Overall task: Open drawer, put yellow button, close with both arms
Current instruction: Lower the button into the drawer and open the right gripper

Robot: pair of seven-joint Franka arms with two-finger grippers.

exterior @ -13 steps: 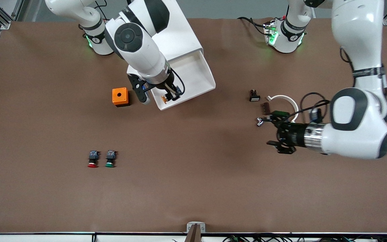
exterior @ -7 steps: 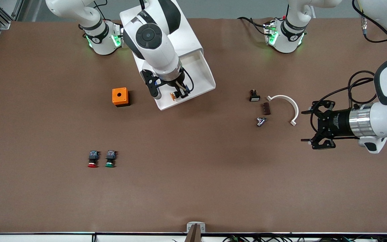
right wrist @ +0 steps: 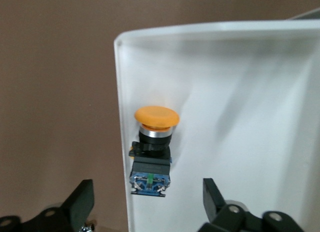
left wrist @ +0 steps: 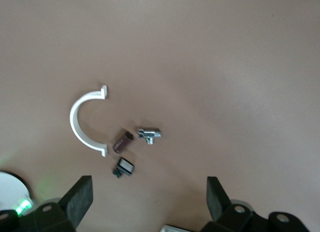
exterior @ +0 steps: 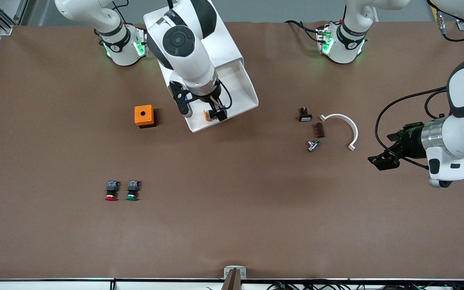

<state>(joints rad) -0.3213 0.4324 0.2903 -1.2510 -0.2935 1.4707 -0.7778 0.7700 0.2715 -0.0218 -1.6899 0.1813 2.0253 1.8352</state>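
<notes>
**Yellow button in the drawer, close to its corner**

Yellow button (right wrist: 154, 147) lay on its side inside the open drawer (exterior: 243, 105), and in the right wrist view it sat just beside one side wall, near the front corner. We judged this the main risk: the right tool (exterior: 214, 113) hung over the button with its fingers spread and nothing between them, and a careless withdrawal could clip the cap or the drawer rim and jolt the part. A hard push on closing might also send the button sliding along the tray.

Going near to far on the worktop (exterior: 232, 225), we saw wide bare room at the camera's edge. Next came the red button (exterior: 111, 191) and green button (exterior: 132, 190), side by side and well apart from the drawer. The left tool (left wrist: 150, 197), spread and empty, waited toward the left arm's end of the worktop, near a white curved clip (exterior: 344, 127), a small metal part (exterior: 312, 145) and a brown piece (exterior: 319, 129). An orange cube (exterior: 143, 116) stood beside the drawer front, narrowing the approach there; the cabinet (exterior: 220, 44) stood farthest.
</notes>
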